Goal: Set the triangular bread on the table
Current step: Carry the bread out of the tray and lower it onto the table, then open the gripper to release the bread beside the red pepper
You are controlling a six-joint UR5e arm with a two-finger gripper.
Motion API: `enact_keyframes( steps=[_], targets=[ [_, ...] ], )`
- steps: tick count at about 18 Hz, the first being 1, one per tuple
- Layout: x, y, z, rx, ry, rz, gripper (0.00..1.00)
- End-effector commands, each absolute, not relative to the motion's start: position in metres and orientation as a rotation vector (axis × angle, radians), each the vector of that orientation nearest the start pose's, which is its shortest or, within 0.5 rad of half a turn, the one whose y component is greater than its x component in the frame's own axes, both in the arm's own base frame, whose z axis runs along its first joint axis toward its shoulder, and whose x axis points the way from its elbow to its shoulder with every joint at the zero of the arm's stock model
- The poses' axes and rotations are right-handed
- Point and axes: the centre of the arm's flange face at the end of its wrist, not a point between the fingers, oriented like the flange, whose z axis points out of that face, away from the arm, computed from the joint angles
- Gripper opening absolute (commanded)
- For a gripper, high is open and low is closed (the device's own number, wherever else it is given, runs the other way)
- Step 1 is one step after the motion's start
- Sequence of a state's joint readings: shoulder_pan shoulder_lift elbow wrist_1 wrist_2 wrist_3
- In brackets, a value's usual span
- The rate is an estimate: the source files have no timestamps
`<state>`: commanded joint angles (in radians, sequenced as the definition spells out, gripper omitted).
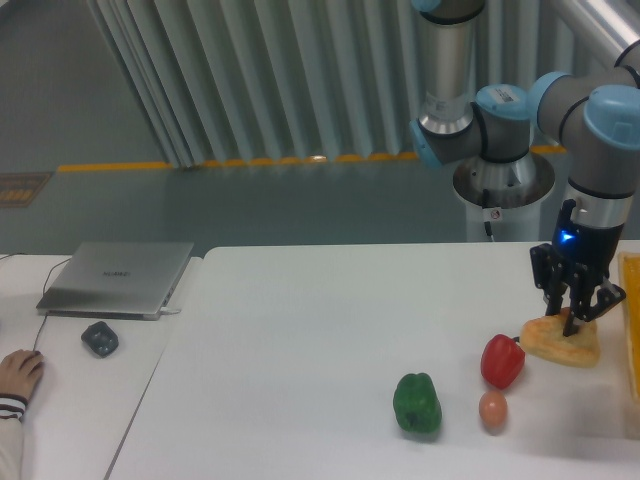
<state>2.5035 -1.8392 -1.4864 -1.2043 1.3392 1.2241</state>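
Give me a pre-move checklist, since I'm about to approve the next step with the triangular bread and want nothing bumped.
1. Gripper is raised with the triangular bread: ok.
2. Fingers firmly closed on the bread: cannot tell.
3. Bread resting on the table or lifted: lifted.
4. Red pepper well below the lifted bread: ok.
5. Green pepper and egg-like ball away from the bread: ok.
6. Free table surface left of the peppers: ok.

Grey floor [200,205] with yellow line [110,166], pale pleated curtain [260,80], side desk [70,400] with laptop [118,278]
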Motion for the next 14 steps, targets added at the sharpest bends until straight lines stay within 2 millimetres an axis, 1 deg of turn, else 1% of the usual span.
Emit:
enact_keyframes(
  steps=[1, 2, 3, 5, 7, 9, 10, 11, 12, 13, 14],
  targets=[
    [-0.403, 0.494, 0.425, -2.798, 0.449, 0.116, 0.34],
    [-0.406, 0.497, 0.423, -2.783, 0.456, 0.154, 0.40],
    [-0.408, 0.498, 0.423, -2.767, 0.460, 0.189, 0.43],
    [-0.407, 0.498, 0.419, -2.768, 0.458, 0.184, 0.41],
    [-0.403, 0.496, 0.411, -2.779, 0.456, 0.164, 0.40],
    [-0.388, 0.506, 0.402, -2.788, 0.488, 0.129, 0.40],
    [-0.387, 0.505, 0.402, -2.806, 0.496, 0.143, 0.47],
    [-0.388, 0.505, 0.401, -2.817, 0.503, 0.154, 0.63],
    [-0.388, 0.504, 0.401, -2.827, 0.503, 0.166, 0.66],
    [-0.389, 0.503, 0.401, -2.835, 0.502, 0.173, 0.80],
    [-0.389, 0.503, 0.401, -2.837, 0.507, 0.179, 0.83]
  ],
)
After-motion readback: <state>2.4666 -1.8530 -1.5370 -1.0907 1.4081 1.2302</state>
